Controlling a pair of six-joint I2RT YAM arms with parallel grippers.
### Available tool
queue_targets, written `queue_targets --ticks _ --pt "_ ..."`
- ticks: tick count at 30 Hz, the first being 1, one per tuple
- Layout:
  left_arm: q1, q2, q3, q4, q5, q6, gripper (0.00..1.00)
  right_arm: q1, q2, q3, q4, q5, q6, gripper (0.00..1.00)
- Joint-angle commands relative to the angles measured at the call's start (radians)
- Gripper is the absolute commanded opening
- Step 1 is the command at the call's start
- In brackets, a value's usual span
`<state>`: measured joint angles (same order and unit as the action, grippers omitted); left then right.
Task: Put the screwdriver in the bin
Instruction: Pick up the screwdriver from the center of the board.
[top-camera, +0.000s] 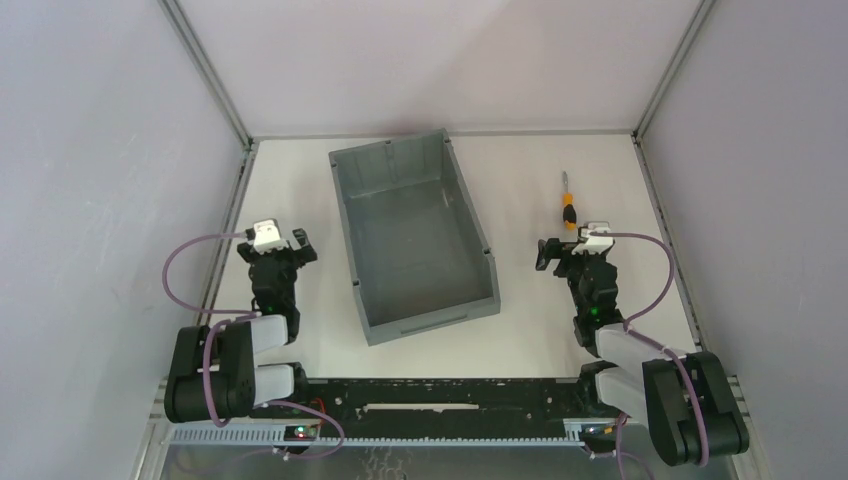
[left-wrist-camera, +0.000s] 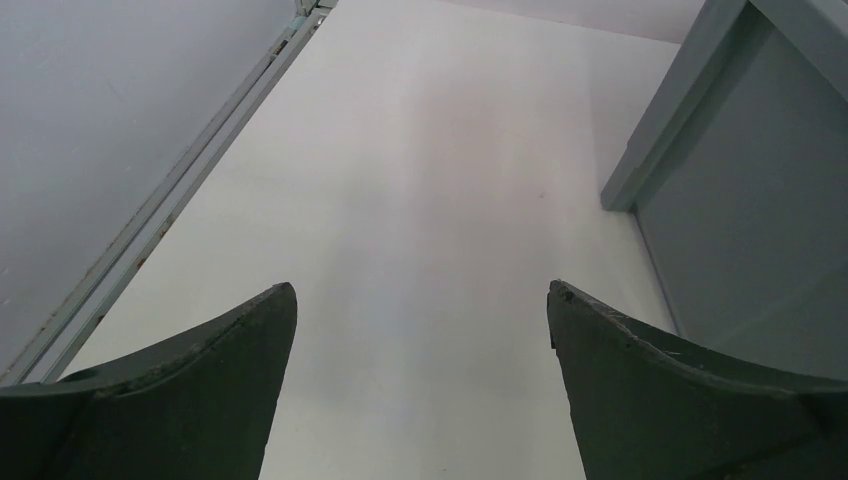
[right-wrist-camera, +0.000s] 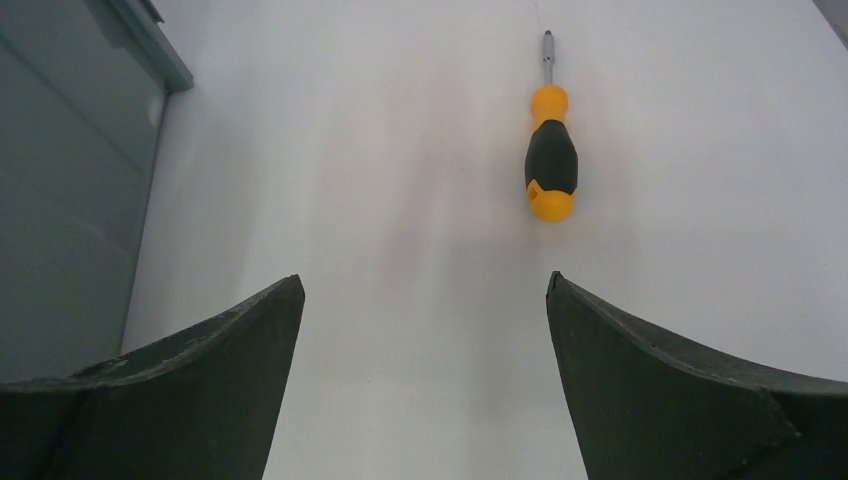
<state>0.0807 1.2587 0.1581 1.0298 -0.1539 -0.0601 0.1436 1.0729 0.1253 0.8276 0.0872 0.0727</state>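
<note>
The screwdriver (top-camera: 567, 205), with a black and orange-yellow handle and a thin silver shaft, lies on the white table right of the bin, shaft pointing away. In the right wrist view the screwdriver (right-wrist-camera: 550, 160) lies ahead of the jaws, slightly right. The grey bin (top-camera: 412, 232) stands in the middle, its low cut-away end nearest me; its wall shows in the left wrist view (left-wrist-camera: 740, 190) and in the right wrist view (right-wrist-camera: 70, 180). My right gripper (top-camera: 572, 247) is open and empty just short of the handle. My left gripper (top-camera: 283, 243) is open and empty left of the bin.
White table (top-camera: 540, 330) enclosed by pale walls with metal frame rails at left (top-camera: 225, 240) and right (top-camera: 665, 240). A black rail (top-camera: 440, 395) joins the arm bases at the near edge.
</note>
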Motion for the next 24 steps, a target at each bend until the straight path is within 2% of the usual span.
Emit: queue_targets --ticks 1,9,12,24 --pt "-0.007 -0.002 0.032 0.027 -0.01 0.023 1.0 -0.004 -0.011 0.014 0.048 -0.006 -0.01 1.0" --pt "-0.006 -0.003 0.031 0.027 -0.01 0.023 1.0 -0.004 -0.011 0.023 0.027 -0.004 -0.009 1.0" --pt "-0.007 -0.002 0.031 0.027 -0.01 0.022 1.0 -0.003 -0.022 0.065 -0.052 -0.036 -0.043 1.0" --pt "-0.007 -0.002 0.031 0.027 -0.01 0.022 1.0 0.076 -0.246 0.467 -0.687 -0.024 -0.102 1.0"
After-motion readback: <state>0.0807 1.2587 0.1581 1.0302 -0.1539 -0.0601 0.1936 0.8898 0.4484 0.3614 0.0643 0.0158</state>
